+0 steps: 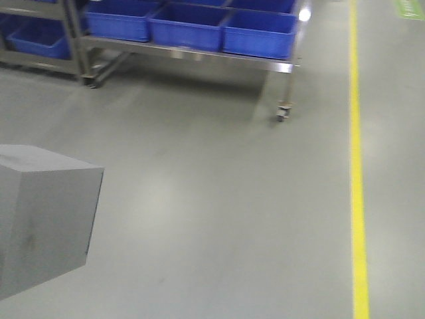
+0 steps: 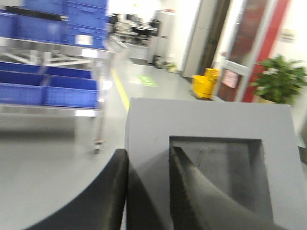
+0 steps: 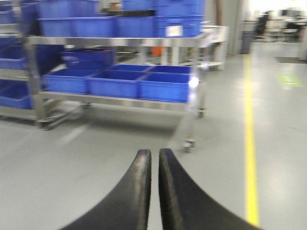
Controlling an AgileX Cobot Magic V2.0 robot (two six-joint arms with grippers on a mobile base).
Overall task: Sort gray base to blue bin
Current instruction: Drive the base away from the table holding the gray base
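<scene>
The gray base [image 2: 211,120] fills the lower right of the left wrist view, its square recess facing the camera. My left gripper [image 2: 147,152] is shut on the base's thick border, one finger outside the block and the other inside the recess. In the front view the gray base [image 1: 43,219] hangs at the lower left, above the floor. A row of blue bins [image 1: 189,26] sits on a wheeled metal rack far ahead, and I cannot tell which is the task's bin. My right gripper [image 3: 154,151] is shut with nothing in it and points at the blue bins [image 3: 163,86].
A yellow line [image 1: 358,199] runs along the gray floor on the right. The rack's caster [image 1: 284,113] stands at its near right corner. A yellow mop bucket [image 2: 204,86] and a potted plant [image 2: 278,81] stand by a doorway.
</scene>
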